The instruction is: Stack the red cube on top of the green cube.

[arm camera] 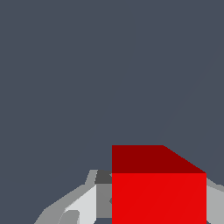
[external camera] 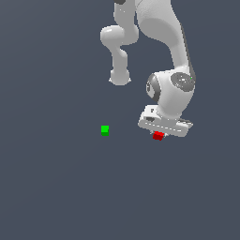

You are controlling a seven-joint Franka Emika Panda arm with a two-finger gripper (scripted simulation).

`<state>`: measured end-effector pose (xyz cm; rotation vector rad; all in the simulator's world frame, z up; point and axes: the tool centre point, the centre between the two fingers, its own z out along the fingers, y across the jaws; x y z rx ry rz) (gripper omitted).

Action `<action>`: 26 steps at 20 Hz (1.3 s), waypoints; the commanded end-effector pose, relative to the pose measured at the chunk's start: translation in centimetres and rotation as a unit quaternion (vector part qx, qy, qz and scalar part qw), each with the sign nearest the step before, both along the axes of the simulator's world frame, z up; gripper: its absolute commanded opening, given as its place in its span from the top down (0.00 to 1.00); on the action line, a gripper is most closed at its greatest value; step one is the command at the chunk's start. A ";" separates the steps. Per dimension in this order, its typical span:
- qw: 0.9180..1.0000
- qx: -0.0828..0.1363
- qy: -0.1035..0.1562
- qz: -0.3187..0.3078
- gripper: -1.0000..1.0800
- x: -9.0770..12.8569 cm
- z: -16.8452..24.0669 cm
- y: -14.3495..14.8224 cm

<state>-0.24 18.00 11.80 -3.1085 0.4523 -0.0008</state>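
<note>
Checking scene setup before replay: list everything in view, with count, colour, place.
small plain bright red cube: 1, red, directly under the white gripper in the exterior view, toward that view's right; in the wrist view it sits between the jaws.
small plain bright green cube: 1, green, alone on the floor, to the exterior view's left of the red cube, well apart from it; not in the wrist view.
flat dark grey-blue floor: 1, grey-blue, fills the background of both views.
white Panda arm: 1, white with grey joints, comes down from the top of the exterior view.
white gripper: 1, white, at the arm's end, jaws on either side of the red cube; contact not clear.
</note>
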 end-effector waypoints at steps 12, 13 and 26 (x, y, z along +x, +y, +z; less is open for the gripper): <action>1.000 0.000 0.000 0.000 1.00 -2.1 -1.3 -6.1; 1.000 0.000 0.000 0.000 1.00 -2.4 -1.5 -7.0; 1.000 0.000 0.000 -0.001 1.00 -6.8 -4.4 -20.6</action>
